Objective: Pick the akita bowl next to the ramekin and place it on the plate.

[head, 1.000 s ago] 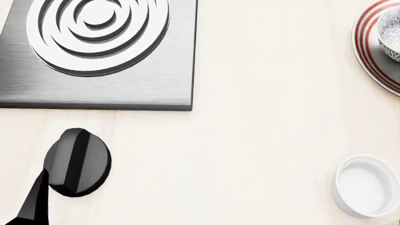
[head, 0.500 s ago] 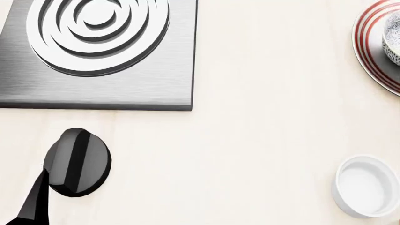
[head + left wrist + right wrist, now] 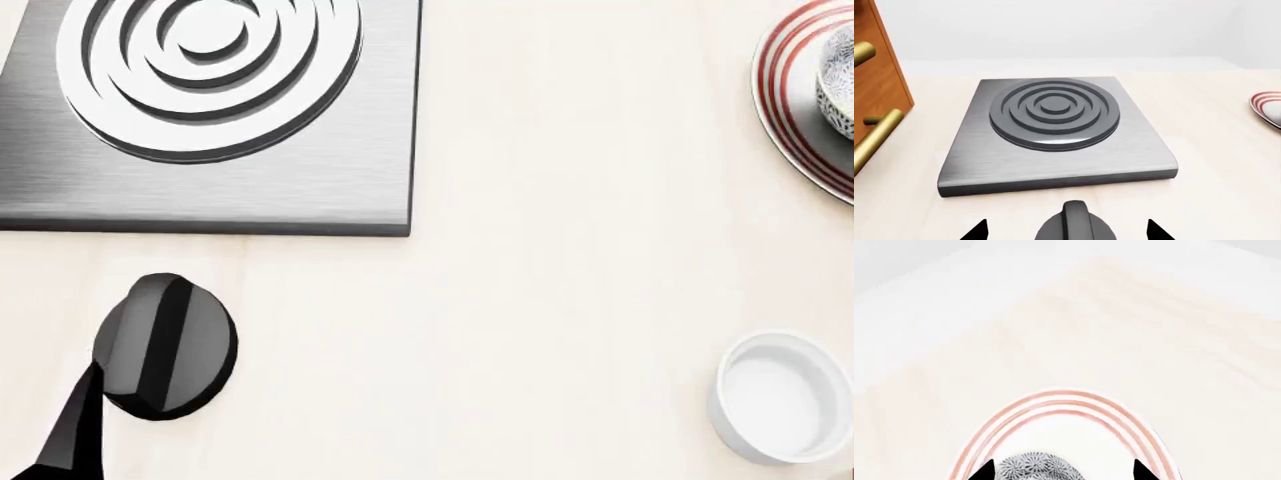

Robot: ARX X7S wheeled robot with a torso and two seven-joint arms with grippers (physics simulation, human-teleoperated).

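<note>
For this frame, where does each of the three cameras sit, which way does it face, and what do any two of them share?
Head view: high on the robot, looking down at the counter: hob, knob, ramekin, plate with akita bowl; a dark left arm part shows.
Left wrist view: low, looking across the hob; left tool tips show.
Right wrist view: over the plate and akita bowl; right tool tips are above the bowl.
Shared: all three catch the plate; head and left wrist also share the hob and knob.

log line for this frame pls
phase: placed | akita bowl on plate | right gripper open above bowl | left gripper idle
</note>
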